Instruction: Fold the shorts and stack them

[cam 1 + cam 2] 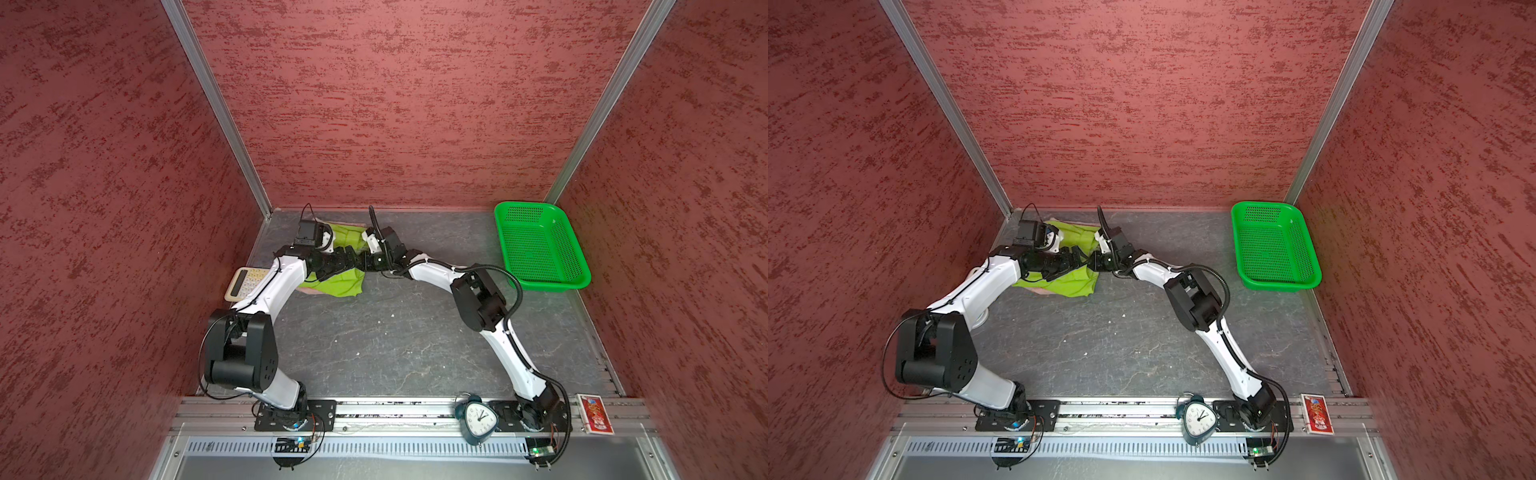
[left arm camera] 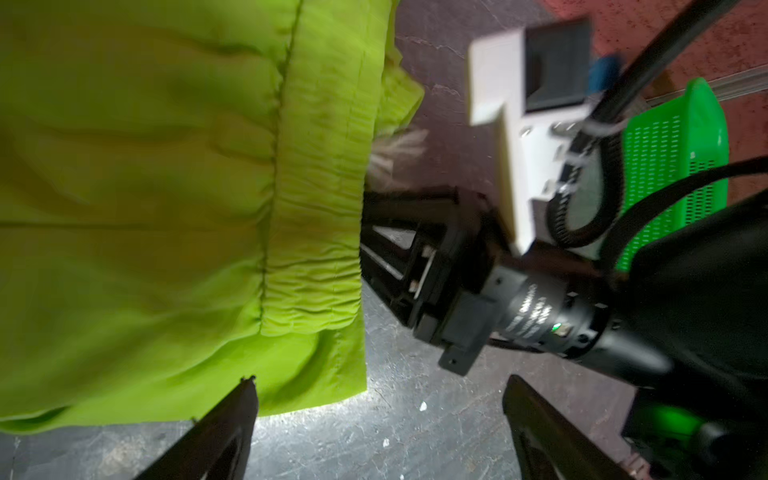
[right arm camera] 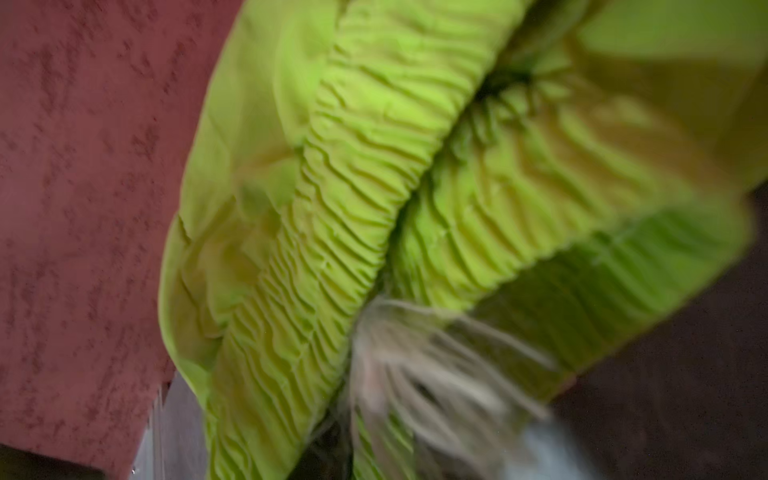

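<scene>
The lime green shorts lie at the back left of the table in both top views, on top of the dusty pink shorts, of which only slivers show. My left gripper is open over bare table just off the green hem, with nothing between its fingers. My right gripper reaches in from the right and is opening at the green pair's gathered waistband. In the right wrist view fabric and a frayed white drawstring hide its jaws. Both grippers meet over the shorts' right edge.
A green perforated basket stands at the back right. A calculator lies by the left wall under the left arm. A clock and a red card box rest on the front rail. Red walls close three sides.
</scene>
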{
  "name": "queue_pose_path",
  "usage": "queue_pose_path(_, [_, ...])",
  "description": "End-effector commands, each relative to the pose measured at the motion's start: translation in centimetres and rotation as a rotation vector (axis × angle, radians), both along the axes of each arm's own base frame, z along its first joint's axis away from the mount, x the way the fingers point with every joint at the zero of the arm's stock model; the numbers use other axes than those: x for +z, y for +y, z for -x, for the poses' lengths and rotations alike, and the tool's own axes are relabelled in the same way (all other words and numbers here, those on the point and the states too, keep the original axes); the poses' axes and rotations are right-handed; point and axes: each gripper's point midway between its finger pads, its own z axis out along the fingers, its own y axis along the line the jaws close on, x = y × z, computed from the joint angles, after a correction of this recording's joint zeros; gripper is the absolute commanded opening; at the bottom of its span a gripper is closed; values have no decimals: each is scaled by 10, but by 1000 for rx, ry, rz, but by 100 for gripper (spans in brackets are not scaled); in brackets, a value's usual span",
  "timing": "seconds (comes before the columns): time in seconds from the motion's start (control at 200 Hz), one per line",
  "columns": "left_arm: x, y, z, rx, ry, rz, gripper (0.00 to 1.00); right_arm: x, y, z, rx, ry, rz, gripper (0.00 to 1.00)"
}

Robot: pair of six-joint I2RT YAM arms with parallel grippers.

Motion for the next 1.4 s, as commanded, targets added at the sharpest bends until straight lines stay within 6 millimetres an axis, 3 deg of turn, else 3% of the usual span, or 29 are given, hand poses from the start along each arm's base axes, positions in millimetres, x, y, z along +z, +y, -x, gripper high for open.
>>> queue_pose_path(0.0, [-7,4,-28,19,-67,-15,93,25,-11,-39,-73,-33,-45,36])
queue_pose_path(0.095, [-27,13,-41,40,-28,-54,93,59,-23,-42,-109,-112,-25,54])
queue_pose_path(0.225, [-51,33,-56,78,32,-52,93,97,-68,-22,-174,-181,-23,68])
queue_pose_path(0.346, [-67,55,-68,92,44,-104,93,107,-129,8,-247,-178,-36,70])
queue_pose_path(0.561, [-88,100,-88,125,75,-192,94,89,-231,54,-392,-188,165,78])
queue_pose_path(0.656, [-76,99,-102,108,22,-166,100,79,-272,65,-456,-176,220,80])
queue_pose_path(0.746, [-56,90,-113,96,-45,-129,99,78,-303,70,-506,-181,256,81])
queue_pose_path(0.862, [-19,77,-125,106,-156,-65,99,81,-343,71,-578,-189,319,85])
queue_pose_path(0.927, [7,76,-127,121,-227,-70,99,97,-366,75,-629,-231,344,88])
queue_pose_path(0.997, [33,85,-120,162,-291,-121,99,103,-393,80,-684,-247,400,98])
queue_pose_path(1.137, [71,117,-84,288,-429,-288,99,103,-455,95,-837,-278,548,99])
queue_pose_path(1.252, [70,142,-40,377,-516,-431,100,93,-513,112,-1050,-286,604,99])
queue_pose_path(1.317, [56,151,-15,424,-549,-485,99,82,-543,126,-1178,-307,615,99])
queue_pose_path(1.393, [32,155,8,451,-580,-514,99,70,-559,137,-1240,-370,593,99])
